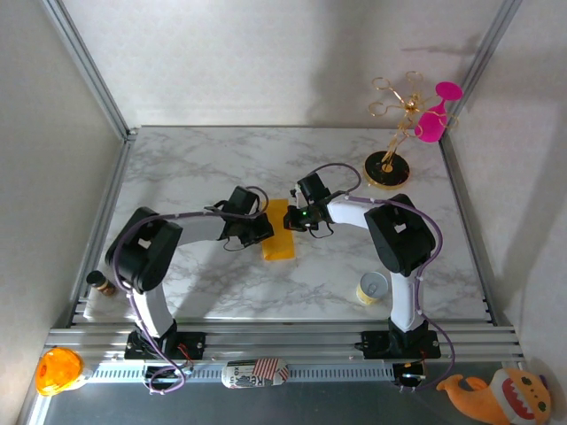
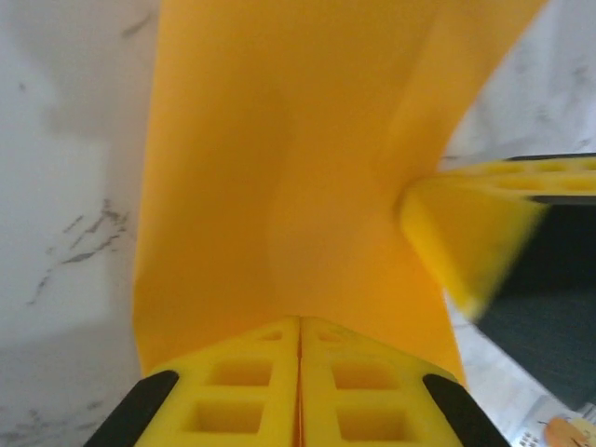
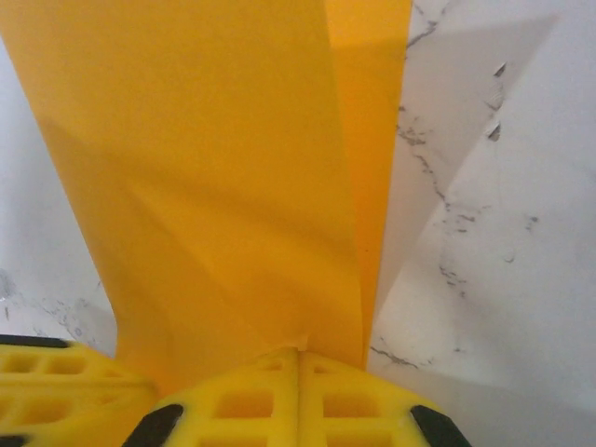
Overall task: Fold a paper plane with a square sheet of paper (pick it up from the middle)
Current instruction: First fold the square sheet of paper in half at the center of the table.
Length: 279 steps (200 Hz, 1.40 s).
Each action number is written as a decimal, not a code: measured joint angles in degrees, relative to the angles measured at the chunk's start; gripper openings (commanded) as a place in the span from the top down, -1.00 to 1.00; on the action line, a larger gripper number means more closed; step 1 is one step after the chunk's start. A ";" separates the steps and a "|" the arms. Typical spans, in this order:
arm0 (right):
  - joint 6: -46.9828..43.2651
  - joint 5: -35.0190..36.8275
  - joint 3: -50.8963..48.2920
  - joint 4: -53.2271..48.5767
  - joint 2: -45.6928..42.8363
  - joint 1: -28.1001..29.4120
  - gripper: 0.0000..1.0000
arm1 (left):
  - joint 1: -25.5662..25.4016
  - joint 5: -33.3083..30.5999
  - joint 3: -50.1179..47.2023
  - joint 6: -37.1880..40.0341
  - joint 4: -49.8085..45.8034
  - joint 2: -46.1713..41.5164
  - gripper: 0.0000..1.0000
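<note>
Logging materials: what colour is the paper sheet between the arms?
Plain yellow-orange; the sheet of paper shows best in the right wrist view.

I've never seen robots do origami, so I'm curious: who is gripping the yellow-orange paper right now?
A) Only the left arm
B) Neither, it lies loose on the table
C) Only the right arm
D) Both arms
C: only the right gripper has its fingers pressed shut with the yellow-orange paper pinched between them.
</note>
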 measured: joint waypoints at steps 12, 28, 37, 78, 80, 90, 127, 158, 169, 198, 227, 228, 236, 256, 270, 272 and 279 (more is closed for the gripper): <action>-0.13 0.00 0.00 0.00 0.00 0.00 1.00 | 0.26 0.02 -0.52 0.00 0.26 0.24 0.84; -0.13 0.00 0.00 0.00 0.00 0.00 1.00 | 0.59 0.24 -1.84 0.33 1.73 -0.17 0.84; -0.13 0.00 0.00 0.00 0.00 0.00 1.00 | 0.66 0.20 -2.60 0.96 2.27 -0.57 0.84; -0.33 0.00 0.00 0.00 0.07 0.00 1.00 | 2.19 -1.95 -6.58 5.09 -0.87 -5.40 0.84; -0.33 0.02 0.00 0.00 0.07 0.00 1.00 | 2.29 -2.08 -6.71 5.22 -1.25 -5.70 0.84; -0.35 0.02 0.00 0.00 0.07 0.00 1.00 | 2.93 -2.89 -7.48 5.64 -3.80 -7.41 0.84; -0.39 0.02 0.00 0.00 0.11 0.00 1.00 | 1.90 -2.54 -7.80 3.52 -4.50 -11.43 0.82; -0.50 0.00 0.00 0.00 0.11 0.00 1.00 | -2.34 -2.36 -3.96 1.14 -1.42 -9.09 0.84; -0.52 0.00 0.00 0.00 0.13 0.00 1.00 | -3.28 -2.36 -2.34 0.85 -0.37 -7.04 0.84; -0.52 0.00 0.00 0.00 0.17 0.00 1.00 | -3.80 -2.34 -1.62 0.66 1.20 -2.78 0.85; -0.52 0.00 0.00 0.00 0.28 0.00 1.00 | -3.65 -2.34 -3.32 1.20 1.97 -1.70 0.85; -0.52 0.00 0.00 0.00 0.28 0.00 1.00 | -3.65 -2.36 -3.41 1.25 2.08 -1.75 0.85; -0.52 -0.02 0.00 0.00 0.28 0.00 1.00 | -3.61 -2.36 -4.31 1.42 2.97 -2.14 0.86; -0.52 0.00 0.00 0.00 0.31 0.00 1.00 | -3.30 -2.36 -7.93 2.40 5.11 -4.35 0.85; -0.52 0.00 0.00 0.00 0.35 0.00 1.00 | -2.78 -2.29 -10.91 3.13 5.49 -6.73 0.86; -0.52 0.00 0.00 0.00 0.37 0.00 1.00 | -2.67 -2.27 -11.37 3.21 5.55 -7.10 0.86; -0.52 -0.02 -0.02 0.00 0.39 0.00 1.00 | -2.16 -1.92 -12.83 3.69 5.55 -8.35 0.86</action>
